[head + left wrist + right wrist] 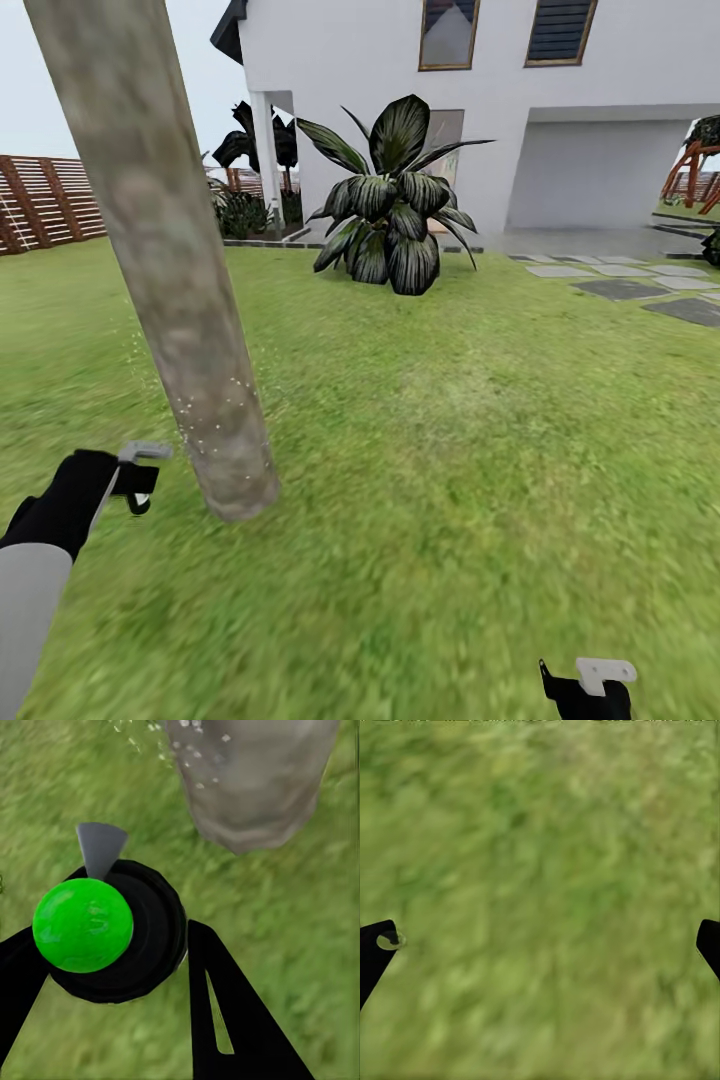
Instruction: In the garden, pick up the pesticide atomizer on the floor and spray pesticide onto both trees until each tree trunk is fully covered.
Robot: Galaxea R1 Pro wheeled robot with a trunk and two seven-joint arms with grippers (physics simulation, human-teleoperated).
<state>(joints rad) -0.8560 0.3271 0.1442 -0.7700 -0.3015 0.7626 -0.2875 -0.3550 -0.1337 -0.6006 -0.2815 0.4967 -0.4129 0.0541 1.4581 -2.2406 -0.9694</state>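
One tree trunk (170, 260), pale grey-brown and mottled, rises from the lawn at the left of the head view, and its base shows in the left wrist view (255, 780). Whitish specks of pesticide (215, 410) dot the lower bark and the grass beside it (187, 750). My left gripper (140, 488) hangs just left of the trunk's base, shut on the pesticide atomizer (120, 937). The atomizer is a dark round bottle with a green ball on top and a grey nozzle (100, 847) aimed toward the trunk. My right gripper (590, 690) is low at the right, open over bare grass (540, 945).
A broad-leaved striped plant (390, 215) stands ahead in front of a white house (520, 120). Grey stepping stones (620, 288) lie at the right. A brown slatted fence (50, 200) closes the far left. Open lawn (450, 450) spreads to the right of the trunk.
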